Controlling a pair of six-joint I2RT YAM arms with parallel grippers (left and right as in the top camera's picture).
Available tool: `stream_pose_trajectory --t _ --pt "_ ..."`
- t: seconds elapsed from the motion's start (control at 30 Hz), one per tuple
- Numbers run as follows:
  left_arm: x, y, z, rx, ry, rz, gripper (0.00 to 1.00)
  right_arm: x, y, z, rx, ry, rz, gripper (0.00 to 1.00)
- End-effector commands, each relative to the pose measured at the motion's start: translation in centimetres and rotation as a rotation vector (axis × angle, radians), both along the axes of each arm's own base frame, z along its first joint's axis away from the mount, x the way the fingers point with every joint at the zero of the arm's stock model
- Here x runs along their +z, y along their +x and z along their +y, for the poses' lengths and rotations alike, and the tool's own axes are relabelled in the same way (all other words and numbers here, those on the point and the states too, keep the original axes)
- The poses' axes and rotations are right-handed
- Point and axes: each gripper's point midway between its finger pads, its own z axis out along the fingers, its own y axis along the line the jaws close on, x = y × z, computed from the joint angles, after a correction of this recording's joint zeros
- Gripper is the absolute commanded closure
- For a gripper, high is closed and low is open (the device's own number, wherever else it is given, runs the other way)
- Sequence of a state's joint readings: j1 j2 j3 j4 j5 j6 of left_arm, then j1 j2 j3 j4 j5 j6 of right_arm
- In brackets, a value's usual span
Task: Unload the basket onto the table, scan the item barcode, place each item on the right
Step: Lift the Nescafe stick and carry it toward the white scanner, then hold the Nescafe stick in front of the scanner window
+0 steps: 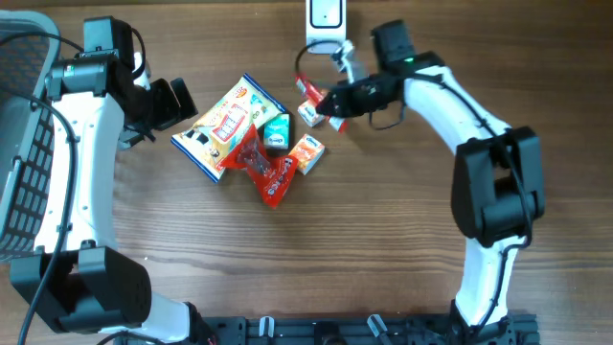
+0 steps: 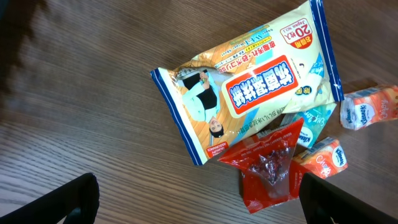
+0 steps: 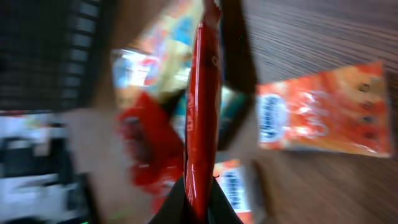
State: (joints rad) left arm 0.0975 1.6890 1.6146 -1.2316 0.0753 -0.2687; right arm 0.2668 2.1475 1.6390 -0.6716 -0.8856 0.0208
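My right gripper [image 1: 332, 100] is shut on a thin red packet [image 1: 308, 89], lifted just below the white scanner [image 1: 326, 17] at the back edge. The right wrist view shows that packet [image 3: 202, 106] edge-on, pinched between the dark fingers [image 3: 180, 208] at the bottom; the picture is blurred. My left gripper [image 1: 178, 102] stands open to the left of the pile, holding nothing. In the left wrist view its fingers [image 2: 62, 202] stand far apart over bare wood, the wipes pack [image 2: 249, 93] ahead of them.
A pile lies mid-table: the wipes pack [image 1: 225, 125], another red packet [image 1: 270, 172], a teal box [image 1: 277, 132] and orange tissue packs [image 1: 307, 153]. One small pack [image 1: 309, 114] lies under the right gripper. A mesh basket [image 1: 24, 144] stands at the left edge.
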Motion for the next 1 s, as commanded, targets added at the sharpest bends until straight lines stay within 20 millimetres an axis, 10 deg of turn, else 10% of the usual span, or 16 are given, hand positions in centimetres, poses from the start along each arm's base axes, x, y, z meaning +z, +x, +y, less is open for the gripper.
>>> stream_pose_trajectory --t 0.0,0.23,0.97 --pt "-0.5 -0.1 0.3 0.014 0.006 0.016 0.00 7.3 -1.2 -0.2 0.106 0.368 0.019 0.96" --pt "-0.5 -0.1 0.3 0.014 0.006 0.016 0.00 12.4 -1.2 -4.2 0.140 0.671 0.052 0.96" --pt "-0.5 -0.1 0.3 0.014 0.006 0.017 0.00 13.0 0.8 -6.2 0.034 0.657 0.261 0.96"
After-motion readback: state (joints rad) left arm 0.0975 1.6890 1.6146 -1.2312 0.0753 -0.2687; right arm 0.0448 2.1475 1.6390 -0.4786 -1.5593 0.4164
